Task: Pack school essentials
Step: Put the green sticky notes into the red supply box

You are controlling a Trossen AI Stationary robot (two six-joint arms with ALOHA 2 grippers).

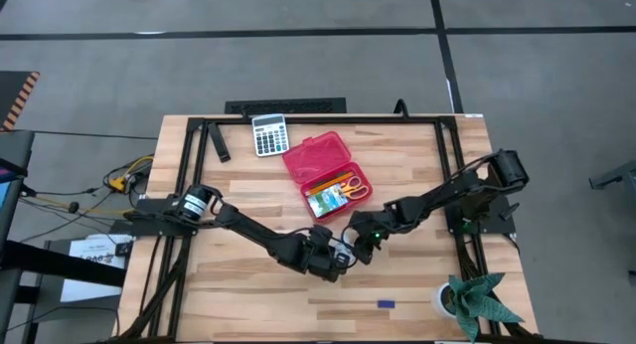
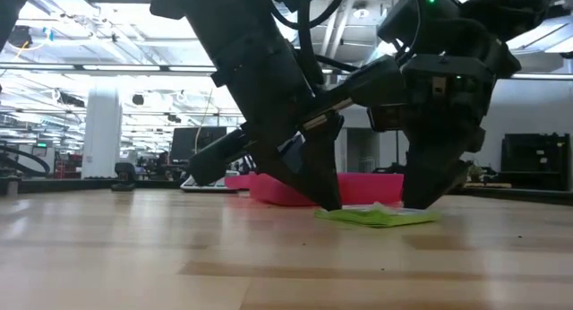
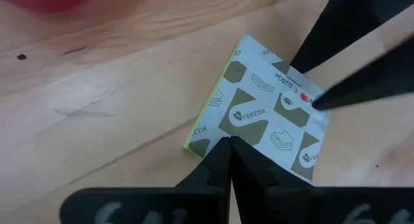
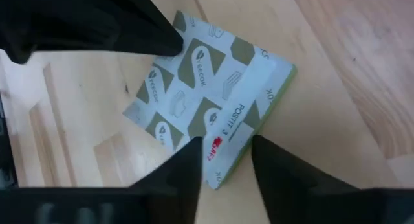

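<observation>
A green-and-white printed packet (image 3: 265,120) lies flat on the wooden table (image 1: 248,294), in front of the open red case (image 1: 323,170). Orange-handled scissors (image 1: 355,188) and pencils (image 1: 323,192) lie in that case. My left gripper (image 3: 229,145) is shut, its tips on the packet's edge. My right gripper (image 4: 226,160) is open and comes from the other side. One of its fingers (image 4: 191,162) stands over the packet (image 4: 207,101), the other (image 4: 275,169) just beyond its edge. A tiny blue piece (image 1: 386,304) lies near the front edge. My left gripper presses its shut fingertips (image 3: 223,149) down on the packet's edge (image 3: 220,134), near a corner, slanting down from the table's left. The packet stays flat on the table (image 2: 376,217). My right gripper straddles the opposite edge (image 4: 242,156); whether its fingers touch it, I cannot tell.
A grey calculator (image 1: 269,135) lies at the far edge behind the case. A small potted plant (image 1: 475,299) stands at the near right corner. Bare wood stretches along the front and left of the table.
</observation>
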